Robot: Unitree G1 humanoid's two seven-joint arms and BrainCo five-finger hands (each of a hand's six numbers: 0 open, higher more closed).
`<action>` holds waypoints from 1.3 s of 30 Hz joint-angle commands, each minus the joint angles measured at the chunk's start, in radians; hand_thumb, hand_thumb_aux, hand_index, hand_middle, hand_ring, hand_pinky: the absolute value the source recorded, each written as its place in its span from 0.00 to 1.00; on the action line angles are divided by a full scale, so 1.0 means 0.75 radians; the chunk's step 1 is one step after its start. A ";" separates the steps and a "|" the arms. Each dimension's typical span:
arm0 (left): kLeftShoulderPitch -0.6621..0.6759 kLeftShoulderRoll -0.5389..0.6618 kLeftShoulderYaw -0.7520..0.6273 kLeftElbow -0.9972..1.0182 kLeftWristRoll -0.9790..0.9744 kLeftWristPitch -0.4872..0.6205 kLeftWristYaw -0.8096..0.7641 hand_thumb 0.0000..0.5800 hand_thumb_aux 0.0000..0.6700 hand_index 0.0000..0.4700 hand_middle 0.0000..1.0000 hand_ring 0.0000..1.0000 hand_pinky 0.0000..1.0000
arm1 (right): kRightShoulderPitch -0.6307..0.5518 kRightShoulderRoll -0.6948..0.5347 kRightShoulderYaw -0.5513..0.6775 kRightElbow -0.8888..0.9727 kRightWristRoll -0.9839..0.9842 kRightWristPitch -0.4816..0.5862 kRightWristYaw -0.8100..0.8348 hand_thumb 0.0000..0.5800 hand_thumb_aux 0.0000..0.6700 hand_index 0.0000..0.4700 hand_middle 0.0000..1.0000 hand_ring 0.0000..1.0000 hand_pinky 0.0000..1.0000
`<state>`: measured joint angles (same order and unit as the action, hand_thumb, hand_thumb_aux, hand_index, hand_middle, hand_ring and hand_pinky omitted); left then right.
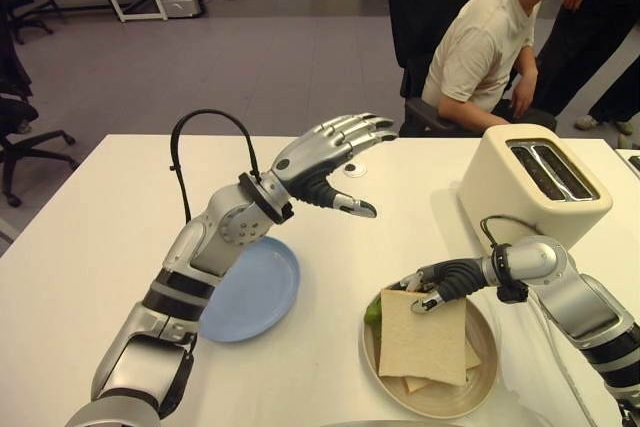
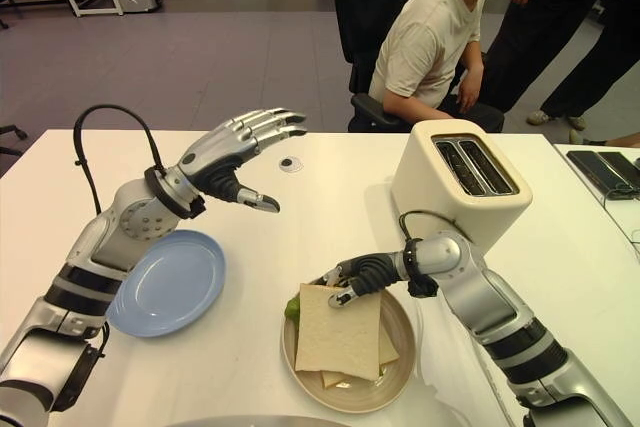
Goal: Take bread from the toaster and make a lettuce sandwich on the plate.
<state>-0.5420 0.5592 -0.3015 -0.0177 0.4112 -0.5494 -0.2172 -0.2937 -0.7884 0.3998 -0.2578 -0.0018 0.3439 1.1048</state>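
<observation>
With the right hand (image 2: 350, 282), curled low over the beige plate (image 2: 400, 377), pinching the top bread slice (image 2: 338, 332) at its 12 o'clock edge. Underneath, showing lettuce (image 2: 292, 309) at 9 o'clock and a second slice. Seems unfinished: the left hand has yet to come down and grasp the sandwich. At 1 o'clock, the toaster (image 2: 455, 197), slots apparently empty. At 10 o'clock, holding the left hand (image 2: 235, 152) raised, spread, without anything.

left hand (image 1: 335, 152): shiny silver shells over the fingers, black palm and dark joints, looks pretty slick
right hand (image 1: 437, 285): mostly black-grey segments, small silver tips
left arm (image 1: 215, 242): chunky silver-grey casings, black bands, round joint cap with tiny bolts
right arm (image 1: 575, 302): same silver/black combo
cable (image 1: 210, 113): thin black loop off the left forearm
</observation>
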 commanded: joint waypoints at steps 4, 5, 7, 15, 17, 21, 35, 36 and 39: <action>0.252 0.099 -0.338 -0.420 -0.474 0.101 -0.570 0.00 0.00 0.00 0.00 0.00 0.00 | 0.018 0.001 0.027 0.080 -0.044 -0.030 -0.009 1.00 1.00 1.00 0.00 0.00 0.00; 0.282 0.111 -0.373 -0.437 -0.492 0.124 -0.629 0.00 0.00 0.00 0.00 0.00 0.00 | 0.019 0.003 0.027 0.081 -0.044 -0.031 -0.011 1.00 1.00 1.00 0.00 0.00 0.00; 0.326 0.114 -0.422 -0.446 -0.517 0.157 -0.711 0.00 0.00 0.00 0.00 0.00 0.00 | 0.022 0.005 0.024 0.081 -0.043 -0.030 -0.017 1.00 1.00 1.00 0.00 0.00 0.00; 0.329 -0.095 -0.430 -0.143 -0.199 -0.059 -0.563 0.00 0.00 0.00 0.00 0.00 0.00 | 0.015 0.019 0.023 0.095 -0.029 -0.032 -0.021 1.00 1.00 1.00 0.00 0.00 0.00; 0.332 -0.131 -0.448 -0.051 -0.108 -0.117 -0.516 0.00 0.00 0.00 0.00 0.00 0.00 | 0.015 0.018 0.021 0.097 -0.028 -0.033 -0.021 1.00 1.00 1.00 0.00 0.00 0.00; 0.353 -0.158 -0.538 0.042 -0.164 -0.120 -0.614 0.00 0.00 0.00 0.00 0.00 0.00 | 0.011 0.026 0.022 0.106 -0.029 -0.034 -0.019 1.00 1.00 1.00 0.00 0.00 0.00; 0.327 -0.132 -0.601 0.098 -0.348 0.225 -0.966 0.00 0.00 0.00 0.00 0.00 0.00 | -0.011 0.039 -0.010 0.100 -0.047 -0.006 -0.036 0.00 0.00 0.00 0.00 0.00 0.00; 0.322 -0.138 -0.616 0.128 -0.343 0.258 -0.987 0.00 0.00 0.00 0.00 0.00 0.00 | -0.028 0.037 -0.020 0.101 -0.053 -0.010 -0.047 0.00 0.00 0.00 0.00 0.00 0.00; 0.315 -0.160 -0.664 0.218 -0.330 0.345 -1.051 0.00 0.00 0.00 0.00 0.00 0.00 | -0.113 0.048 -0.073 0.106 -0.039 0.006 -0.071 0.00 0.00 0.00 0.00 0.00 0.00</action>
<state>-0.3452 0.4009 -0.7313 0.0345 0.0938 -0.4075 -0.9073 -0.3146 -0.7525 0.3875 -0.1835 -0.0204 0.3399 1.0720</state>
